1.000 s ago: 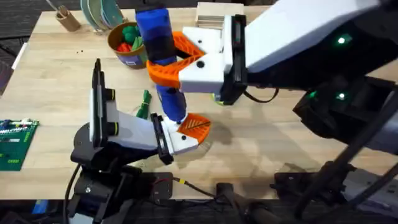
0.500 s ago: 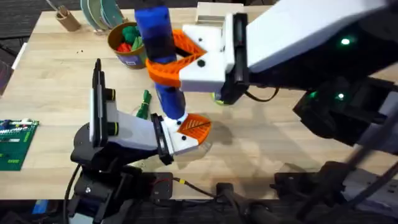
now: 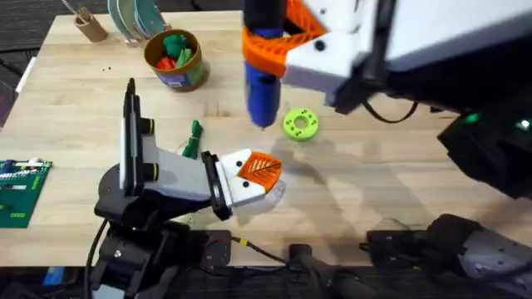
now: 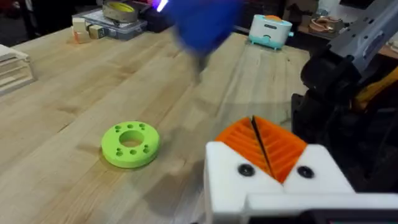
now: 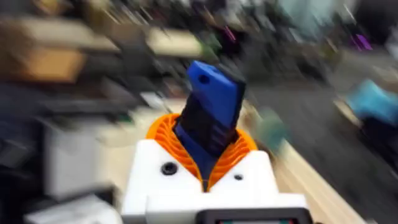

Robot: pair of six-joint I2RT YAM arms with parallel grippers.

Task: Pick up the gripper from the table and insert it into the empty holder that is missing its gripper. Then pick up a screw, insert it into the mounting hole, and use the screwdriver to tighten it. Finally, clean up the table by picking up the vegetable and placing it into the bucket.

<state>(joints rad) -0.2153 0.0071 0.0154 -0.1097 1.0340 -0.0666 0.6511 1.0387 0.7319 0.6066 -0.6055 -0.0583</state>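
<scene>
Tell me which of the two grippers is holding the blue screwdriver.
The right gripper: its orange fingers clamp the screwdriver. The left gripper rests shut, holding nothing.

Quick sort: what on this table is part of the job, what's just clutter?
Job:
- screwdriver, held in right gripper
- left gripper, orange pads together
- vegetable
- bucket

Clutter:
- green disc
- circuit board
- tan cup
- wood blocks

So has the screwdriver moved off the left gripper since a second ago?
Yes. The right gripper has carried the screwdriver away from the left gripper, to the right and toward the far edge; its tip is now beside the green disc.
</scene>
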